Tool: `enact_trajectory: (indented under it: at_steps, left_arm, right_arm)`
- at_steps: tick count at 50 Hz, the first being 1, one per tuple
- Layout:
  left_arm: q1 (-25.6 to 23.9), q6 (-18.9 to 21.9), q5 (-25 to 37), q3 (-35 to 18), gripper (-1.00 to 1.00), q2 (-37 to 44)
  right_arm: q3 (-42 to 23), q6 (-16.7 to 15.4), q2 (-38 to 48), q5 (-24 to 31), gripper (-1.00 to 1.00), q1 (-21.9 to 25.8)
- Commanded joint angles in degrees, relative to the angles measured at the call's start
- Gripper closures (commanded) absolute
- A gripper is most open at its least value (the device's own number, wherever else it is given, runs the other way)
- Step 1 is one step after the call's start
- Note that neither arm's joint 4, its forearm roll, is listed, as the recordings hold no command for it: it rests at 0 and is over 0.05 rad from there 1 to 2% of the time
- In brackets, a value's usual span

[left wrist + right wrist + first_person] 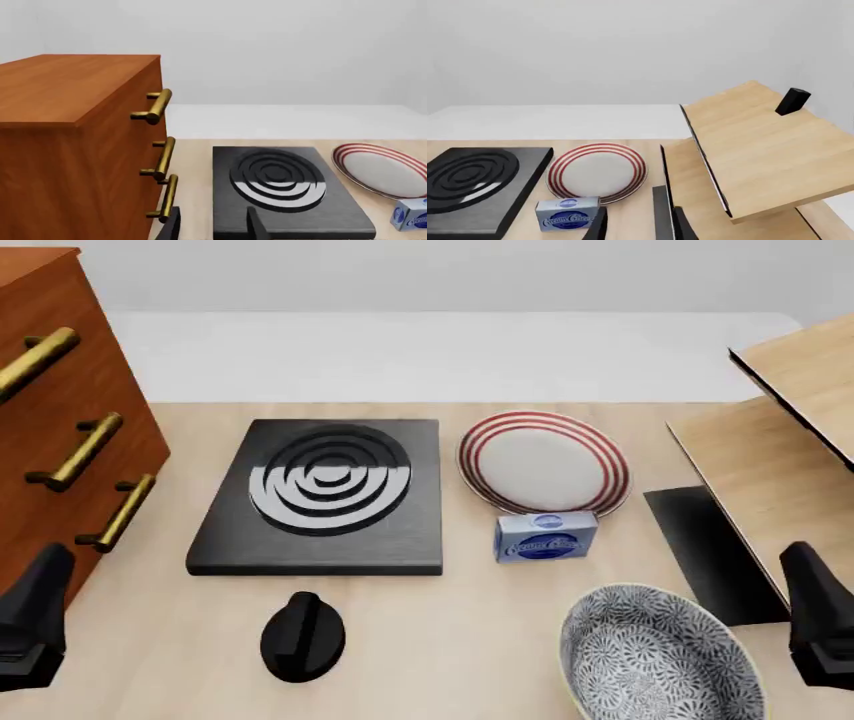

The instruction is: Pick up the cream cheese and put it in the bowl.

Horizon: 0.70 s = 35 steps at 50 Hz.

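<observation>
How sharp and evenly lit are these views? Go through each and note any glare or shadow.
Front view: sharp, flat light; a bright glare band crosses the stove rings; the cream cheese casts almost no shadow. Left wrist view: the same sheen on the rings, and the drawer handles glint. Right wrist view: crisp, with only a faint reflection on the stove.

Left hand (34, 625) and right hand (817, 618) both low at near corners, well apart, fingers parted, holding nothing.

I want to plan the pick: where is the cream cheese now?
In the front view, the cream cheese stands right of centre on the table, just in front of the red-ringed plate and behind the bowl.
</observation>
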Motion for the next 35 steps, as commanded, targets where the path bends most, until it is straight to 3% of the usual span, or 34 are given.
enact_trajectory:
  at_steps: [1,11,20,22,24,26,27,35]
  left_arm:
    - [-0.32,0.65,-0.26,0.04,-1.0,0.85]
    - [-1.44,1.05,-1.52,0.24,-1.0,2.62]
    - [-2.1,0.81,-0.36,0.24,-1.0,1.88]
    - [-2.16,0.86,-0.23,0.24,-1.0,1.73]
    - [-2.4,0.94,0.13,0.25,-1.0,1.41]
    - [-2.48,0.84,0.13,0.25,-1.0,1.54]
    - [-2.62,0.88,0.25,0.25,-1.0,1.43]
    - [-2.86,0.98,1.0,0.25,-1.0,0.72]
  right_arm:
    - [0.15,-0.1,0.01,0.04,-1.0,0.02]
    - [-2.07,-2.28,1.72,0.34,-1.0,1.91]
    - [-6.79,-6.56,7.8,-0.7,-1.0,7.69]
    - [-7.45,-5.77,8.48,-0.8,-1.0,8.06]
    - [-8.78,-8.47,10.09,-1.0,-1.0,9.64]
    - [-10.27,-7.9,12.17,-1.0,-1.0,11.51]
    - [-11.48,-10.93,14.45,-1.61,-1.0,13.08]
    - [-15.33,-15.45,23.71,-3.63,-1.0,19.13]
